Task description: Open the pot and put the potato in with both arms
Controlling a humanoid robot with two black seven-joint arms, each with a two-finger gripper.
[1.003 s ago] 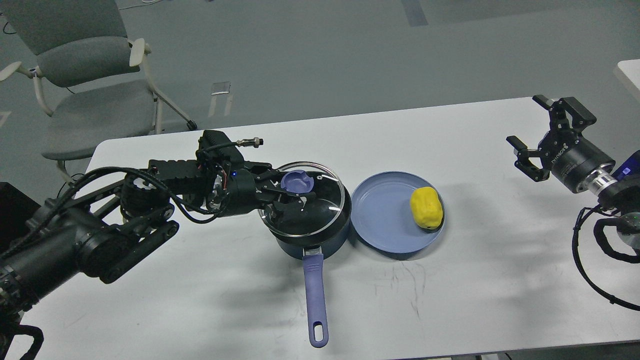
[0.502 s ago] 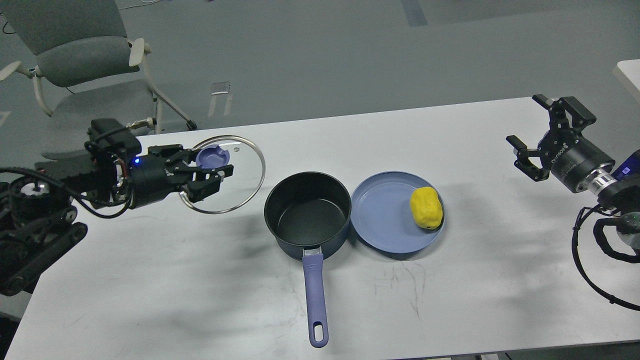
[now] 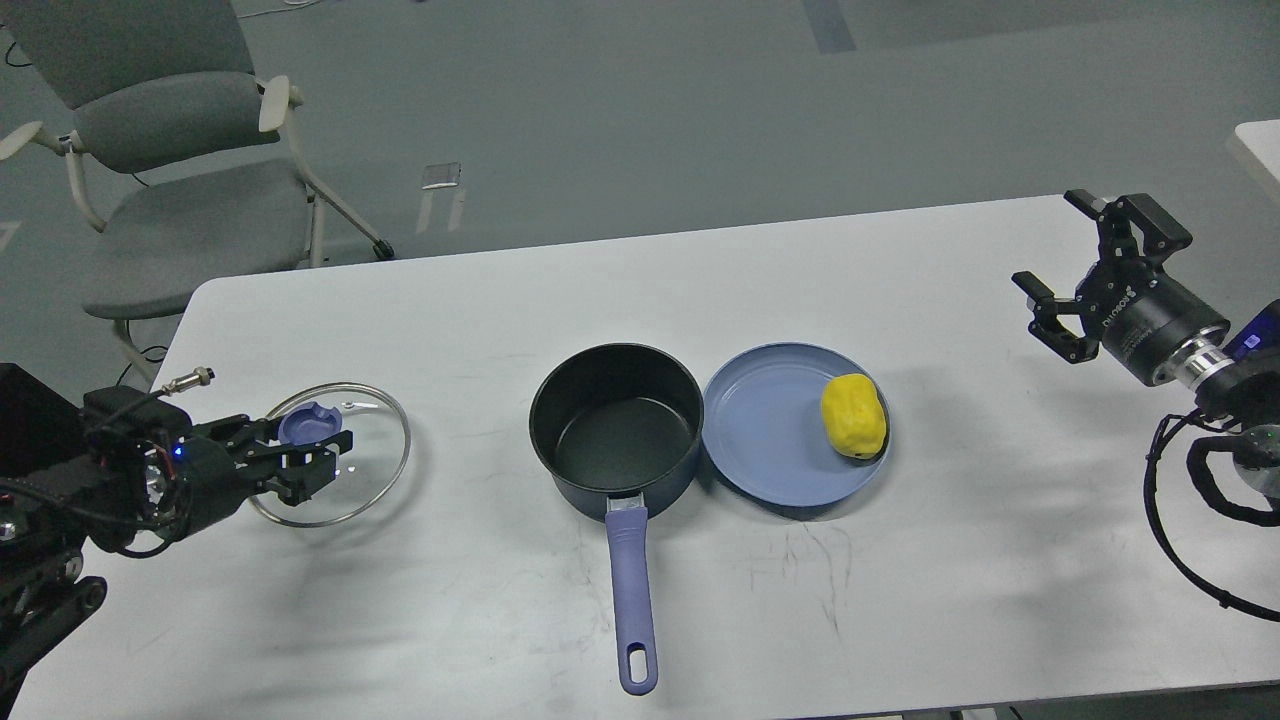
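The dark blue pot [image 3: 575, 487] stands open at the table's middle, empty, its purple handle [image 3: 632, 590] pointing to the front edge. The yellow potato [image 3: 853, 415] lies on the right side of a blue plate [image 3: 765, 440] that touches the pot's right side. My left gripper [image 3: 318, 450] is shut on the purple knob [image 3: 303, 424] of the glass lid [image 3: 375, 465], low over the table at the left, well away from the pot. My right gripper [image 3: 1052, 240] is open and empty at the right, above the table, right of the plate.
A grey chair [image 3: 170, 150] stands behind the table's far left corner. The corner of another white table [image 3: 1258, 142] shows at the far right. Faint scuff marks [image 3: 800, 565] lie on the table in front of the plate.
My left gripper has lifted the lid off the pot and carried it left and towards the table's front, down low. The pot now stands open. The right arm has not moved.
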